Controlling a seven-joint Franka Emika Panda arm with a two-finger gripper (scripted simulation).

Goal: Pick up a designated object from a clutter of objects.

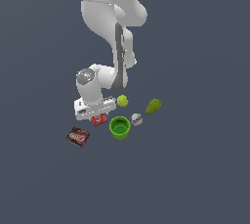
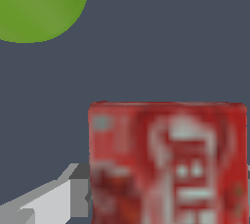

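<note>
The arm is bent low over the clutter, the gripper (image 1: 96, 114) brought down onto the red box (image 1: 99, 119), which lies flat on the dark floor (image 1: 195, 179) near the middle of the group. In the exterior view the box is half hidden under the white hand; only its nearer edge is seen.

In the wrist view the red box (image 2: 168, 164) fills the lower part of the picture, its white lettering blurred. One pale finger (image 2: 53, 199) is seen just beside one edge of the box; whether it touches cannot be told. The opposite finger is not clearly shown, so whether the pincer is spread or pressed onto the box cannot be determined.

Neighbours are noted because they constrain the approach:
- green cup (image 1: 119, 127), just beside the box on the exterior view's right, upright with mouth up;
- yellow-green ball (image 1: 122, 100), near the hand;
- small grey-white ball (image 1: 136, 119), just beyond the cup;
- green pear-shaped fruit (image 1: 153, 105), farther to the exterior view's right;
- dark brown box (image 1: 78, 137), apart on the exterior view's left.

Judgement: the hand is set straight down so that the fingers straddle the flat box without disturbing the cup. The grasp is judged imminent or under way; the lift is not yet done.
</note>
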